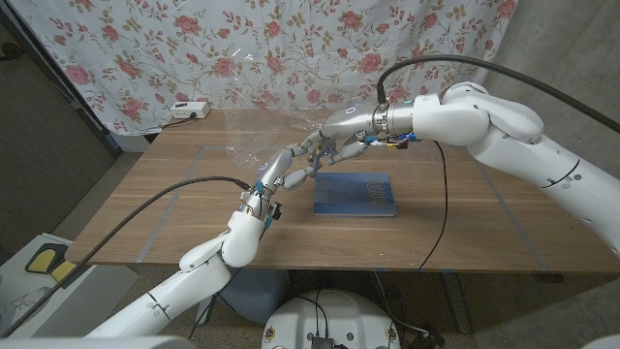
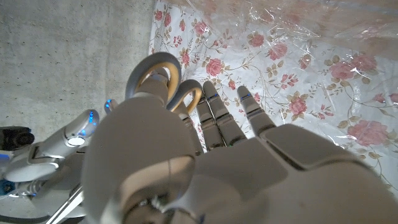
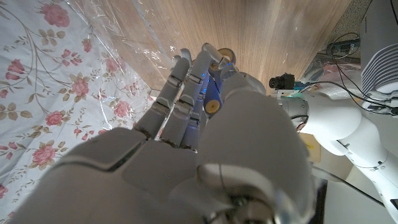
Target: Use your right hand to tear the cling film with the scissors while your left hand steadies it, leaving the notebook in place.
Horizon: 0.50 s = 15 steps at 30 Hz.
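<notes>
crinkled clear cling film (image 1: 254, 121) by both hands, left hand gripping tan-looped scissors (image 2: 166, 81), right hand's grip unclear

Both arms are clad in smooth white rounded shells. The left hand (image 1: 283, 173) and right hand (image 1: 334, 143) are built of grey-silver metallic segments. A thick black cable is routed to the right wrist, a thinner one to the left. Small blue lights are seen at the left wrist; blue and brass-coloured fittings are noted between the fingers (image 3: 186, 93) of the right hand.
</notes>
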Each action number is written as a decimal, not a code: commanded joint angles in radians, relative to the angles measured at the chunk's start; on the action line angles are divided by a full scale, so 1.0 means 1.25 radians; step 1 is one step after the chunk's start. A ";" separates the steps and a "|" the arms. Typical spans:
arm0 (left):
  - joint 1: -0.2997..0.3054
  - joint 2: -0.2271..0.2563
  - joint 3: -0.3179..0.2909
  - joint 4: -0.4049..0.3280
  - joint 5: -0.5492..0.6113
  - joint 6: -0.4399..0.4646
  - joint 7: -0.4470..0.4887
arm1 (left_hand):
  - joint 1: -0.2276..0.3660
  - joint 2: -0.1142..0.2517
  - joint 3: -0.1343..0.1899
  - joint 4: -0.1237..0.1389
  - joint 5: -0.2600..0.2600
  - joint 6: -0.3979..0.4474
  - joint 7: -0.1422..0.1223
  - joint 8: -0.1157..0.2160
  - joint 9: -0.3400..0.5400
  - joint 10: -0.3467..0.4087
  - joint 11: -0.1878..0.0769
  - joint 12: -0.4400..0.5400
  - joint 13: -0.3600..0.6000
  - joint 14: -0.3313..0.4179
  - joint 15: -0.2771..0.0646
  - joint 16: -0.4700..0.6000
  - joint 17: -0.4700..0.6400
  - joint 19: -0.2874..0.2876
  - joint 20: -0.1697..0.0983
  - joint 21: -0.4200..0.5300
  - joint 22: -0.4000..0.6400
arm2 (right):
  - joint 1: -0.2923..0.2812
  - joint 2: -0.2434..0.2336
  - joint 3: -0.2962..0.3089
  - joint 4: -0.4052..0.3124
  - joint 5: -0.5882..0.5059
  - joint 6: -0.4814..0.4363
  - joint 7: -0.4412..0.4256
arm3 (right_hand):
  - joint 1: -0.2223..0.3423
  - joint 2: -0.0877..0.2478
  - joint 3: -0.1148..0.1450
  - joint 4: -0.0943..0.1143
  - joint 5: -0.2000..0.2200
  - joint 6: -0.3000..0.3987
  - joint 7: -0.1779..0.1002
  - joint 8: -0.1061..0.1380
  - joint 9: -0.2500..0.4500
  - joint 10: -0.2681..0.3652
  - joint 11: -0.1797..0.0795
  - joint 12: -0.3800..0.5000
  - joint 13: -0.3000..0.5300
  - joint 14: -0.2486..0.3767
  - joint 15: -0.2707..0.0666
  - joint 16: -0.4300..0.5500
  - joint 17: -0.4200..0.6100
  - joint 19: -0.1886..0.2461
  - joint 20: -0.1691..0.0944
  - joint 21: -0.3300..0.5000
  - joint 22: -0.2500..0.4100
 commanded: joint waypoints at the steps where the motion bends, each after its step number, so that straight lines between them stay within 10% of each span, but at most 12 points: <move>1: 0.016 -0.029 -0.017 0.031 -0.041 -0.035 0.023 | 0.025 0.005 -0.012 0.000 -0.001 0.069 0.015 0.038 0.015 0.168 -0.121 0.072 0.042 0.023 -0.022 0.022 0.036 0.010 -0.006 0.011 0.004 | 0.019 0.019 -0.013 0.037 -0.012 -0.010 -0.010 | -0.001 -0.005 -0.002 -0.002 0.001 0.007 -0.001 -0.002 0.003 0.182 -0.173 0.000 -0.001 -0.007 -0.108 -0.007 0.003 0.000 -0.067 0.006 0.000; 5: 0.020 -0.025 -0.019 0.027 -0.042 -0.030 0.013 | 0.033 -0.001 -0.012 -0.004 0.000 0.093 0.022 0.054 0.021 0.174 -0.121 0.083 0.054 0.029 -0.028 0.024 0.041 0.011 -0.010 0.013 0.005 | 0.006 0.017 -0.001 0.047 -0.015 -0.006 -0.046 | 0.000 -0.008 -0.002 -0.003 0.001 0.001 -0.004 -0.005 0.003 0.182 -0.176 -0.007 -0.008 -0.026 -0.108 -0.019 -0.002 -0.005 -0.063 0.009 0.000; 8: 0.023 -0.023 -0.022 0.024 -0.045 -0.026 0.008 | 0.034 -0.002 -0.012 -0.004 0.000 0.096 0.022 0.056 0.022 0.176 -0.121 0.086 0.057 0.032 -0.028 0.024 0.042 0.011 -0.010 0.013 0.005 | -0.001 0.012 0.010 0.047 -0.024 -0.011 -0.066 | -0.098 -0.016 -0.039 0.047 -0.022 -0.024 0.001 -0.014 0.003 0.109 -0.167 -0.052 -0.037 -0.088 -0.099 -0.061 -0.027 -0.005 -0.038 0.020 -0.005; 15: 0.026 -0.027 -0.023 0.024 -0.050 -0.028 0.007 | 0.038 -0.006 -0.012 -0.005 0.001 0.097 0.020 0.060 0.024 0.180 -0.121 0.092 0.064 0.033 -0.028 0.023 0.045 0.011 -0.011 0.014 0.005 | -0.033 -0.007 0.044 0.041 -0.021 -0.024 -0.114 | -0.218 -0.053 -0.087 0.086 -0.032 -0.090 0.027 -0.027 0.002 0.013 -0.134 -0.092 -0.052 -0.147 -0.085 -0.081 -0.035 -0.014 -0.004 0.014 -0.011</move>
